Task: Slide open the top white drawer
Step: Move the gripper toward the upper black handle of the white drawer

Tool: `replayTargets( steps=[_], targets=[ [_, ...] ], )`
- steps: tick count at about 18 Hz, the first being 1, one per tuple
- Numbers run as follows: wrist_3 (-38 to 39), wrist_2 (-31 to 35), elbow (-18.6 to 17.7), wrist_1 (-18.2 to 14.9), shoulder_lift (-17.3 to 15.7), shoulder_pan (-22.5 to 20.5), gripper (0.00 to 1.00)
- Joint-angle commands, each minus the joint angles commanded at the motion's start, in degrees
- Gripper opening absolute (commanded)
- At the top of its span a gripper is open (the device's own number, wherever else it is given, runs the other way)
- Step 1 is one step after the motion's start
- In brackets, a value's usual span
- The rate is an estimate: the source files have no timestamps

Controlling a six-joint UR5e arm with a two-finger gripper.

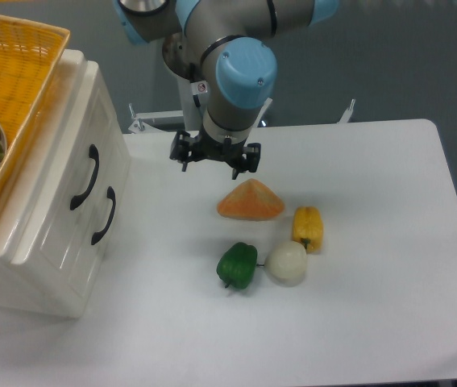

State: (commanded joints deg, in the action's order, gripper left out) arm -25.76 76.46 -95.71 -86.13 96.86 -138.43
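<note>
The small cream-white cabinet (47,266) stands at the table's left side. The top white drawer (65,153) is flush with the cabinet front, and its curved black handle (85,177) faces right. The lower drawer (83,242) sits just below with its own black handle (105,215), also shut. My gripper (209,170) points down over the table to the right of the cabinet, well apart from both handles. Its fingers are spread and hold nothing.
A yellow basket (27,60) with a plate of fruit sits on top of the cabinet. On the table right of the gripper lie an orange wedge (250,201), a yellow pepper (308,228), a white onion (286,263) and a green pepper (237,265).
</note>
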Motion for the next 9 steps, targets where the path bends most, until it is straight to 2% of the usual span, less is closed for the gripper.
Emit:
replayTargets(
  steps=[9],
  targets=[
    [5.3,-2.3,1.1,0.2,-0.2,3.5,1.00]
  ],
)
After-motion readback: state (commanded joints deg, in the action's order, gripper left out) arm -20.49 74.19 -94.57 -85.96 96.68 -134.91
